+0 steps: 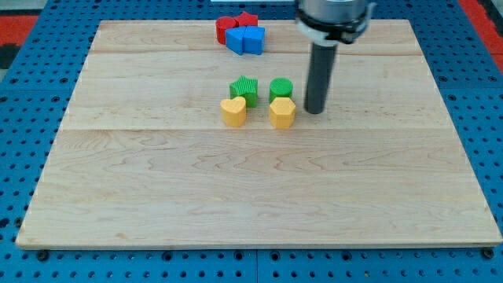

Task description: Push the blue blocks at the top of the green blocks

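Two blue blocks sit together near the view's top: one angular blue block (pixel 235 42) and a blue cube-like block (pixel 253 38). Two green blocks sit mid-board: a green star-shaped block (pixel 244 87) and a green round block (pixel 281 88). The blue blocks lie well above the green ones, apart from them. My tip (pixel 315 110) rests on the board just to the right of the green round block and the yellow hexagon, a small gap away from them.
Two red blocks, a round one (pixel 225 26) and a star-shaped one (pixel 247 20), touch the blue blocks at the top edge. A yellow heart-shaped block (pixel 233 112) and a yellow hexagon (pixel 282 112) sit right below the green blocks. The wooden board (pixel 251 196) lies on a blue pegboard.
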Controlling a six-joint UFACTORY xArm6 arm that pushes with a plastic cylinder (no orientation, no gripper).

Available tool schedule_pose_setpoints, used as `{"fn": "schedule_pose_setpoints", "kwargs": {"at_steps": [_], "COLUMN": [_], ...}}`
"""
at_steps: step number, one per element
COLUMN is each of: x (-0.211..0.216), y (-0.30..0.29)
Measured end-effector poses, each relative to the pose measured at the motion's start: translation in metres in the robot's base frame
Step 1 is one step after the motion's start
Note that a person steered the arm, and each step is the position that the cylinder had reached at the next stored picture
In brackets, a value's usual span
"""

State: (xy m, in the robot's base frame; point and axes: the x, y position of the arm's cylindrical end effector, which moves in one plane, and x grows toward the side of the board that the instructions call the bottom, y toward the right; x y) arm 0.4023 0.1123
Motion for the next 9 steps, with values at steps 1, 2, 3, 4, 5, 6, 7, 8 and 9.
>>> {"fn": "schedule_pose_setpoints", "kwargs": {"at_steps": [1, 2, 3, 4, 5, 6, 7, 8, 9], "x": [-0.027, -0.032, -0.061, -0.114, -0.123, -0.142, -0.192, -0.211, -0.211], "y": [0.005, -0.028, -0.032, -0.032, 0.008, 0.064, 0.063, 0.055, 0.055]}}
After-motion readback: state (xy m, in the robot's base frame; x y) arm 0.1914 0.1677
